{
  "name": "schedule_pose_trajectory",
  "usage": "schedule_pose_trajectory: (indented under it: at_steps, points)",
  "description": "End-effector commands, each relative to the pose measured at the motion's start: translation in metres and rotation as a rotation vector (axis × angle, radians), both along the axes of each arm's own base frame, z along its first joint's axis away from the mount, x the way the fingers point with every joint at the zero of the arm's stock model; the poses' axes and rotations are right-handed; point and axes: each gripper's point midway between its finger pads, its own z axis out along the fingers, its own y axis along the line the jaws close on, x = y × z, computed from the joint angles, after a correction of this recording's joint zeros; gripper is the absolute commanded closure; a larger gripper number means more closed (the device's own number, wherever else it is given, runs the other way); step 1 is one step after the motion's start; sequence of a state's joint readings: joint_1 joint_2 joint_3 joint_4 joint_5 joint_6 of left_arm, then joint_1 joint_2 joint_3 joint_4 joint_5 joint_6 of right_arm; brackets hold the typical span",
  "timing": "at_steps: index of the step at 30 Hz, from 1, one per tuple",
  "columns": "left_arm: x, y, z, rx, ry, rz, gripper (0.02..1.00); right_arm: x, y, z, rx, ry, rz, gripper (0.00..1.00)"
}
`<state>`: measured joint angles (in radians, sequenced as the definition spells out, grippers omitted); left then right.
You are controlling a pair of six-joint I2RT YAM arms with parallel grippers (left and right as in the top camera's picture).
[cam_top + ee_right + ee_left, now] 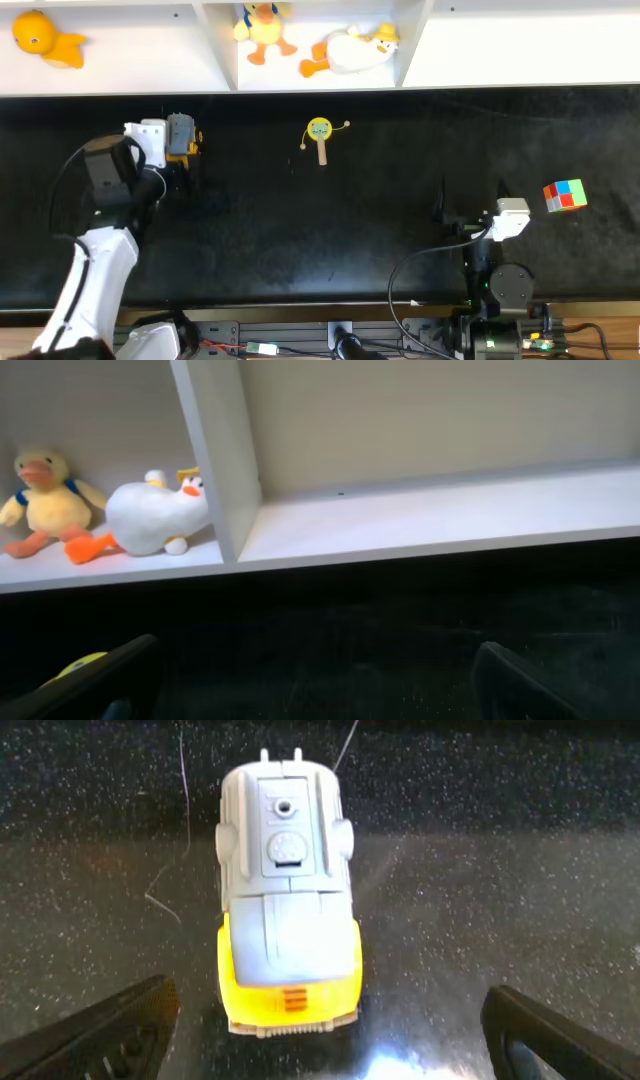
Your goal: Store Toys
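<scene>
A grey and yellow toy truck (288, 910) stands on the black table (320, 240), at the left near the shelf (182, 137). My left gripper (325, 1005) hangs open over it, one finger on either side and neither touching. A yellow-green rattle (320, 135) with a wooden handle lies mid-table. A multicoloured cube (565, 195) sits at the far right. My right gripper (318, 660) is open and holds nothing, well above the table's right side and facing the shelf.
A white shelf (520, 60) runs along the back. Its left bay holds an orange-yellow duck (45, 40). The middle bay holds a yellow duck plush (263, 25) and a white duck plush (352, 50). A divider wall (215, 460) separates the middle bay from the right bay.
</scene>
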<state>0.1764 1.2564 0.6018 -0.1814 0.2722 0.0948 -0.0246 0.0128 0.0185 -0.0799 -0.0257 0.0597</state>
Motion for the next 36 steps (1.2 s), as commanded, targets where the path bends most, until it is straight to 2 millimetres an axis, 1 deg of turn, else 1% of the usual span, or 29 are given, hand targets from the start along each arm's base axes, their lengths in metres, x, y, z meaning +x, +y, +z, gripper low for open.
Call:
schedule_pose_trajectory:
  at_steps: [1,8,14,17,19,29,36]
  points:
    - [0.002,0.000,-0.006,-0.015,0.013,0.018,0.031,0.000,0.000,-0.004,0.008,0.002,0.001,0.005]
    - [0.009,0.005,-0.014,-0.013,0.023,0.046,0.042,0.000,0.000,-0.004,0.008,0.002,0.001,0.005]
    - [0.013,0.006,-0.017,-0.011,0.018,0.047,0.099,0.000,0.000,-0.004,0.008,0.002,0.001,0.005]
    - [0.015,0.006,-0.017,-0.010,0.010,0.047,0.174,0.000,0.000,-0.004,0.008,0.002,0.001,0.005]
    - [0.015,0.006,-0.017,-0.010,0.010,0.047,0.277,0.000,0.000,-0.004,0.008,0.002,0.001,0.005]
    - [0.015,0.006,-0.018,-0.011,0.013,0.046,0.511,0.000,0.000,-0.004,0.008,0.002,0.001,0.005]
    - [0.015,0.006,-0.018,-0.011,0.013,0.046,0.586,0.000,0.000,-0.004,0.008,0.002,0.001,0.005]
